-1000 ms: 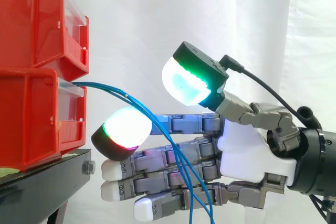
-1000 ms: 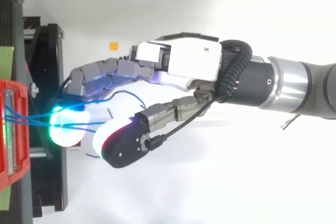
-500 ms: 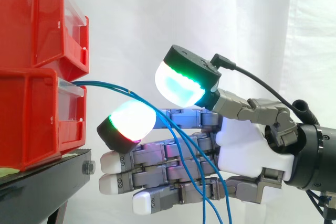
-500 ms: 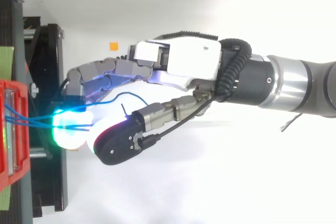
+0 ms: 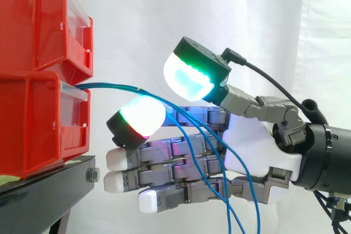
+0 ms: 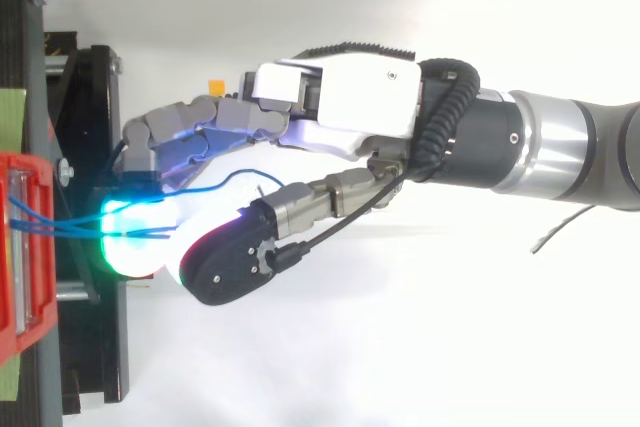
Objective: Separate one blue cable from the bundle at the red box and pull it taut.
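Hand [image 5: 255, 149] has risen slightly before white curtain [image 5: 164, 15], beside black stand [image 5: 44, 195].

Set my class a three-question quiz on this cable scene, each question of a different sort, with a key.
1. True or false: all the blue cables are pulled taut.
2. The cables come out of: A the lower red bin; B the upper red bin; C the black stand.
3. Fill in: the hand has its fingers pointing toward the red ____.
Key: 1 false, they sag in curves past the fingers. 2 A. 3 bins.
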Available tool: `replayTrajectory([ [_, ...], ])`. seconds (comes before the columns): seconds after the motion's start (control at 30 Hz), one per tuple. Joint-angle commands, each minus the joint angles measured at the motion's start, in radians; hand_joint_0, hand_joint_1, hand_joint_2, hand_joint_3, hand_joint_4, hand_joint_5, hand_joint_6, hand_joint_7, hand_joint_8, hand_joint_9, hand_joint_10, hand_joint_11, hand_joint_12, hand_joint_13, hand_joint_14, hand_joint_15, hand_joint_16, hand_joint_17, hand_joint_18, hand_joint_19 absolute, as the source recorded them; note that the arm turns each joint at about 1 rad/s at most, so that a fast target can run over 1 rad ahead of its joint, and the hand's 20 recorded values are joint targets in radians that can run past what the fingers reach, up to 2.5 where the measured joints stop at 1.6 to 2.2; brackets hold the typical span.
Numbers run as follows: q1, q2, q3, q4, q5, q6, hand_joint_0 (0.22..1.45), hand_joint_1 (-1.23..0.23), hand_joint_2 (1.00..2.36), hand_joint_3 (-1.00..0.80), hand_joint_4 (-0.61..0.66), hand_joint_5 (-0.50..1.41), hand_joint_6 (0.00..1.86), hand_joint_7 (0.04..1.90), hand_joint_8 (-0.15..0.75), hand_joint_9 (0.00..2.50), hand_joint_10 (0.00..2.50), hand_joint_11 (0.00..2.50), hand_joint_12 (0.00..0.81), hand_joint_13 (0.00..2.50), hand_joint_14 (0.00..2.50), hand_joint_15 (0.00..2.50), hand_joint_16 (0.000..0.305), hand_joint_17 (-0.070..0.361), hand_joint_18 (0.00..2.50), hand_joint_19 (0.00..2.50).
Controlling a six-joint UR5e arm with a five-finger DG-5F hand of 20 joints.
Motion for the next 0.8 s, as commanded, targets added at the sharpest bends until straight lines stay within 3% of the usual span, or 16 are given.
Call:
replayTrajectory([
  [0.0,-0.005,0.0,0.007,-0.001,-0.008,0.001,0.57,-0.51,1.01,-0.42,0.19,-0.16,0.58,1.19,0.304,0.53,0.02,0.5,0.354,0.45,0.01,0.29,0.049,0.111,0.44,0.58],
  [0.33,-0.014,-0.017,0.012,0.001,-0.011,0.008,0.58,-0.51,1.01,-0.38,0.19,-0.17,0.66,1.1,0.306,0.55,0.02,0.52,0.351,0.47,0.01,0.3,0.049,0.111,0.45,0.57],
  [0.5,-0.017,-0.015,0.027,-0.005,-0.029,0.013,0.59,-0.52,1.01,-0.35,0.18,-0.18,0.71,1.03,0.309,0.56,0.02,0.52,0.351,0.49,0.01,0.3,0.049,0.11,0.48,0.57],
  [0.63,-0.02,-0.017,0.041,-0.016,-0.039,0.01,0.61,-0.6,1.02,-0.2,0.17,-0.19,0.77,0.99,0.308,0.57,0.02,0.55,0.351,0.5,0.01,0.32,0.049,0.11,0.49,0.57],
  [0.77,-0.018,-0.017,0.041,-0.016,-0.039,0.005,0.63,-0.65,1.02,-0.18,0.17,-0.21,0.81,0.95,0.305,0.57,0.02,0.6,0.352,0.52,0.01,0.33,0.049,0.11,0.5,0.58],
])
